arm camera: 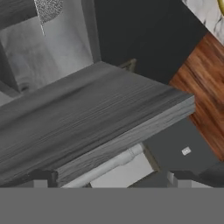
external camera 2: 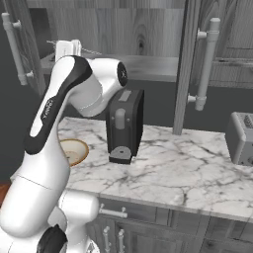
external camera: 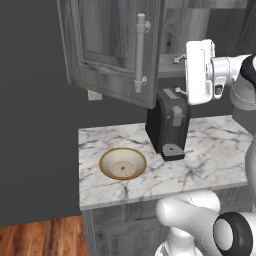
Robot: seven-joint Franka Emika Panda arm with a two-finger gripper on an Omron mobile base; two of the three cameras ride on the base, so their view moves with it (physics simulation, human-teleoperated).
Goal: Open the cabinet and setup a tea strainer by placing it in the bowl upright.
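Counter: your marble worktop [external camera: 210, 160] carries a cream bowl [external camera: 123, 163] near its left front corner and a black coffee machine [external camera: 169, 122] standing apart from it toward the back; a toaster [external camera 2: 242, 137] sits at the far right
Cabinet: your dark grey wall cabinet [external camera 2: 113, 29] stands open, its left door [external camera: 112, 47] swung out over the worktop, bar handle [external camera: 140, 52] facing you
Tea strainer: a speckled mesh shape [arm camera: 49, 9] shows at the top of the hand view, inside the cabinet; you cannot tell how it sits
Gripper: your gripper [arm camera: 109, 178] is raised at shelf height beside the open door's edge
Jaws: spread wide, pinching nothing
Bowl: holds nothing
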